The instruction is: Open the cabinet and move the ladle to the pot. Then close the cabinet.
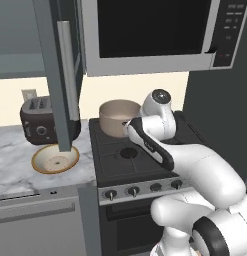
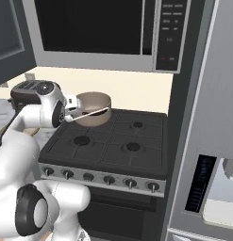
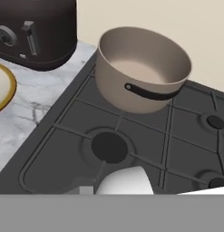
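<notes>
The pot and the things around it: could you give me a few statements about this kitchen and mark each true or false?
1. The pot stands on the stove. True.
2. The ladle already lies inside the pot. False: the gripper holds it, shut on it, with its thin handle reaching across the front of the pot.
3. The cabinet door stands open. True.
4. The toaster sits on the stove. False: it sits on the marble counter to the left of the stove.
5. The pot is full of food. False: its inside is bare.
</notes>
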